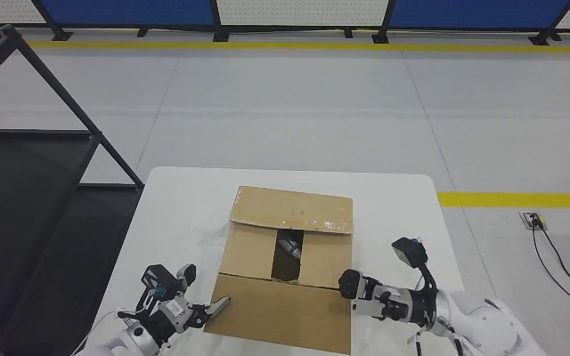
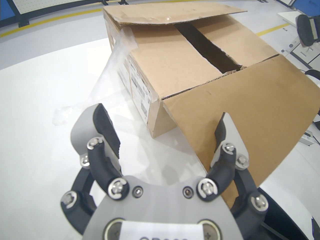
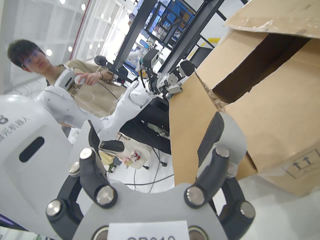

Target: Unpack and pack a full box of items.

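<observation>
With the box (image 1: 289,258) placed in the middle of the table (image 1: 178,205) and the left gripper (image 2: 162,116) and right gripper (image 3: 163,133) both held wide open and empty at its near flap (image 1: 280,311), the box could be pushed away if the flap is missed.

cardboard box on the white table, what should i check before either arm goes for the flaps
1. Outer flaps out: ok. On the brown cardboard box, the far outer flap and near outer flap lie open.
2. Top opened: not ok. The inner flaps cover it but for a narrow dark gap.
3. Left side ready: ok. The left end effector is open at the near flap's corner.
4. Right side ready: ok. The right end effector is open beside the box.
5. Contents known: cannot tell.
6. Tape clear: not ok. A clear tape strip hangs off a box corner.
</observation>
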Robot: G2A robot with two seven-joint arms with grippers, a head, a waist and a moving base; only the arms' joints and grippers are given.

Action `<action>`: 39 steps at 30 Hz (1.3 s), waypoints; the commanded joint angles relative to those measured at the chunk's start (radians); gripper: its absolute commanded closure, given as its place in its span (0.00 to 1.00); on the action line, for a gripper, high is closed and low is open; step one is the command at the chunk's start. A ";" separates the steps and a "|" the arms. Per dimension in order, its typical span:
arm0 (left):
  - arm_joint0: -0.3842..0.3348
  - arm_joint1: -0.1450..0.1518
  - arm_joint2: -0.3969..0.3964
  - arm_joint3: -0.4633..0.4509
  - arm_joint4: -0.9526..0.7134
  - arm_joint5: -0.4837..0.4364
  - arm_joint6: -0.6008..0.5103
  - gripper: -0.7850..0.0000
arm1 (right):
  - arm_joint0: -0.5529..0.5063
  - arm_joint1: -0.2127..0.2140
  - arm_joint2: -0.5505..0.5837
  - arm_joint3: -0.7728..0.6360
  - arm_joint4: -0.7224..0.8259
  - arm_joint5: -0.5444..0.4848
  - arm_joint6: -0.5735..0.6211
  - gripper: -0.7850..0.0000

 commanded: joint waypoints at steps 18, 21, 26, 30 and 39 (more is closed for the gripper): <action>-0.002 0.001 0.006 -0.001 0.015 0.005 0.015 0.00 | 0.072 -0.025 -0.064 0.050 0.200 0.212 -0.093 0.00; -0.001 0.002 0.011 0.000 0.042 0.011 0.032 0.00 | 0.091 -0.031 -0.070 0.056 0.197 0.267 -0.143 0.00; -0.001 0.003 0.022 0.011 0.070 0.012 0.051 0.00 | 0.117 -0.036 -0.068 0.070 0.175 0.389 -0.206 0.00; -0.004 0.004 0.027 0.016 0.079 0.013 0.060 0.00 | 0.137 -0.039 -0.069 0.078 0.186 0.491 -0.219 0.00; -0.012 0.007 0.034 0.026 0.088 0.021 0.071 0.00 | 0.159 -0.042 -0.056 0.082 0.187 0.618 -0.214 0.00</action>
